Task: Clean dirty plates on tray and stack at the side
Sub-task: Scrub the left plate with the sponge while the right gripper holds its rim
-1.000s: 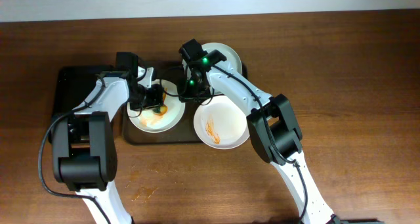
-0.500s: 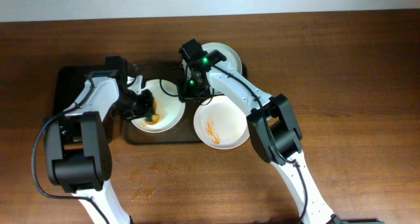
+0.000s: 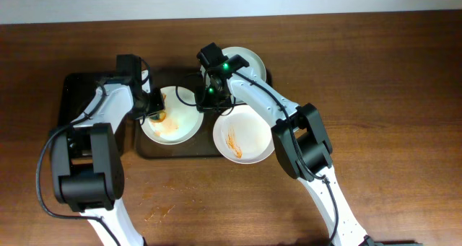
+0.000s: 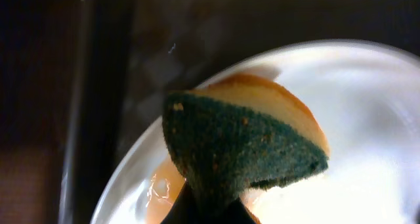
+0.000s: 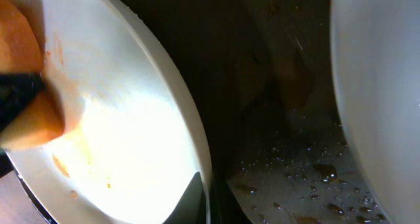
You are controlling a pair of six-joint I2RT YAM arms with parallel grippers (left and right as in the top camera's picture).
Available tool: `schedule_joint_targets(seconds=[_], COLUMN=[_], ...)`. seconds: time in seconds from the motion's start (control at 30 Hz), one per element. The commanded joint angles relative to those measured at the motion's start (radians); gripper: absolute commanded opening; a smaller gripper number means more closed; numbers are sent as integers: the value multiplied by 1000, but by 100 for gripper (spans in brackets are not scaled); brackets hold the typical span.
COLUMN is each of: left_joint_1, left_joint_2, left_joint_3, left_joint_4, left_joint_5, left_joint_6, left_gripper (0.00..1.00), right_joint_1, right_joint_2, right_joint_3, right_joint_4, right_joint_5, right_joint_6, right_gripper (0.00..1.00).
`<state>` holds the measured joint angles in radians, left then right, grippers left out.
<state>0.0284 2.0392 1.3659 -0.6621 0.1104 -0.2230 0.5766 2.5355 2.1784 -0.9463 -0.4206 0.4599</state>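
Three white plates lie on the brown tray point(image 3: 180, 151). The left plate point(image 3: 177, 123) has orange smears. My left gripper point(image 3: 154, 110) is shut on a green and yellow sponge point(image 4: 243, 145) that presses on this plate's left side point(image 4: 367, 119). My right gripper point(image 3: 209, 102) is shut on the same plate's right rim point(image 5: 197, 152). A second plate point(image 3: 245, 134) with an orange streak sits at the front right. A third plate point(image 3: 245, 60) sits at the back, partly hidden by my right arm.
A smaller black tray point(image 3: 79, 94) lies left of the brown tray. The brown tray floor is wet with droplets point(image 5: 295, 178). An orange stain point(image 3: 160, 211) marks the wooden table in front.
My left gripper has swept the sponge across the left plate, from its middle to the left side. The right gripper has stayed on the rim.
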Motion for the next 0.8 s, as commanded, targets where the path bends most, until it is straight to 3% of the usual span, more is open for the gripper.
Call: schedule_joint_targets(seconds=[0.0, 0.13, 0.2, 0.43, 0.57, 0.77], left_joint_1=[-11, -14, -17, -34, -14, -13], left_joint_2=[26, 26, 26, 26, 26, 26], left_joint_3=[-25, -25, -25, -25, -25, -25], left_joint_4=[-136, -318, -338, -116, -55, 90], left_joint_5=[-3, 233, 317, 334, 214, -149], left_joint_6=[-27, -23, -23, -23, -23, -23], left_gripper=[1, 1, 1, 1, 1, 1], right_joint_1=[-1, -1, -1, -1, -1, -1], right_joint_2=[7, 7, 7, 7, 7, 7], right_joint_3=[6, 6, 6, 6, 6, 6], right_joint_4=[0, -1, 0, 0, 0, 0], right_joint_5=[-13, -13, -13, -13, -13, -13], right_joint_6=[-10, -10, -10, -10, -10, -10], right_gripper=[4, 4, 4, 4, 4, 4])
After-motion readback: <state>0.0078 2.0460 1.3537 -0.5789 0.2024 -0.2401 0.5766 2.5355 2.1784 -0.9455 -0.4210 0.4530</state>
